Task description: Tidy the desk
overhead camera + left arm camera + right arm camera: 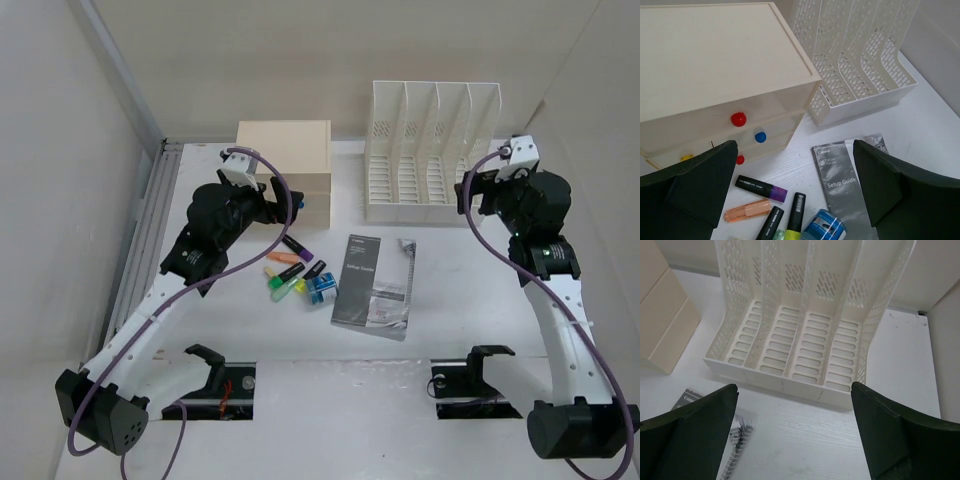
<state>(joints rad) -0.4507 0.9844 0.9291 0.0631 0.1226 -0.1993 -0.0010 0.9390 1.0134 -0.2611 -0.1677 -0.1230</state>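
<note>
Remote inspection: nothing grasped, jaws released.
I found the left gripper spread wide above the highlighters, the right gripper spread before the file rack; the desk lay beneath both arms.

The drawer box stood at the back of the desk, the file rack right of it; markers lay before the box, a booklet to their right.

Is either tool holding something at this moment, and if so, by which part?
Nothing is held: the left tool and the right tool both stand open and empty.
</note>
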